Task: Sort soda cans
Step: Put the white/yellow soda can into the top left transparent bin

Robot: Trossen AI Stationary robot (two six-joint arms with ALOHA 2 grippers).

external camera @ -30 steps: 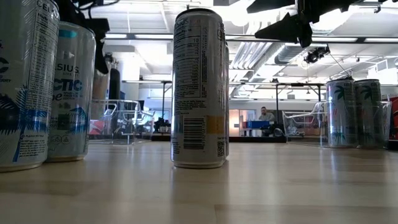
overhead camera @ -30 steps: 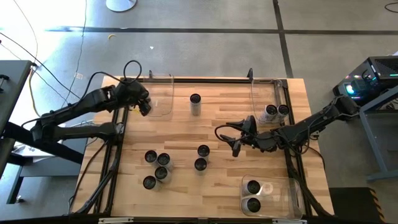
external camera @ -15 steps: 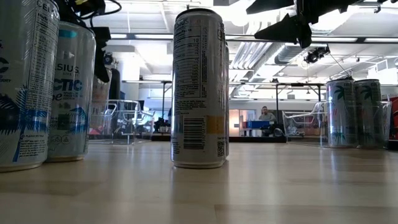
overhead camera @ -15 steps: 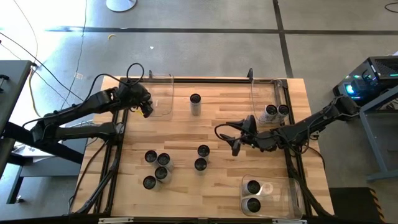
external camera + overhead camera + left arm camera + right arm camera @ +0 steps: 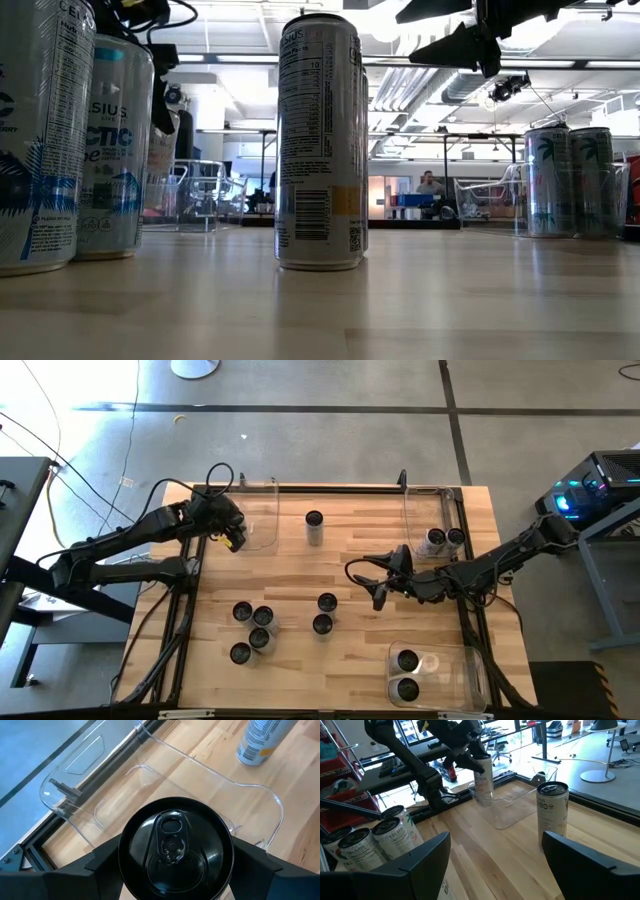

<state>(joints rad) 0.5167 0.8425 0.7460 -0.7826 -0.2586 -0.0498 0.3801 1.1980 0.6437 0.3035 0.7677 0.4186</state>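
Soda cans are standing in several spots across the wooden table [image 5: 300,570]: a cluster of four [image 5: 252,630] near the left front, a pair [image 5: 324,613] just right of them, a lone can [image 5: 314,526] upright toward the far edge, two [image 5: 441,540] in the clear bin [image 5: 408,510] at the far right, and two more [image 5: 407,674] in the clear bin [image 5: 470,670] at the front right. One more can [image 5: 175,852] is sitting between the left gripper [image 5: 232,536]'s fingers [image 5: 252,862], which are pinching its sides; the left wrist view is looking down on its dark top and pull tab. That can is hanging upright partly inside the clear bin [image 5: 150,775] at the far left corner, and the right wrist view is showing its lower part below the top of that bin's wall. The right gripper [image 5: 380,592] is hovering over the bare wood right of the pair, its fingers [image 5: 417,857] spread wide with nothing between them, the lone can [image 5: 552,815] standing well beyond them.
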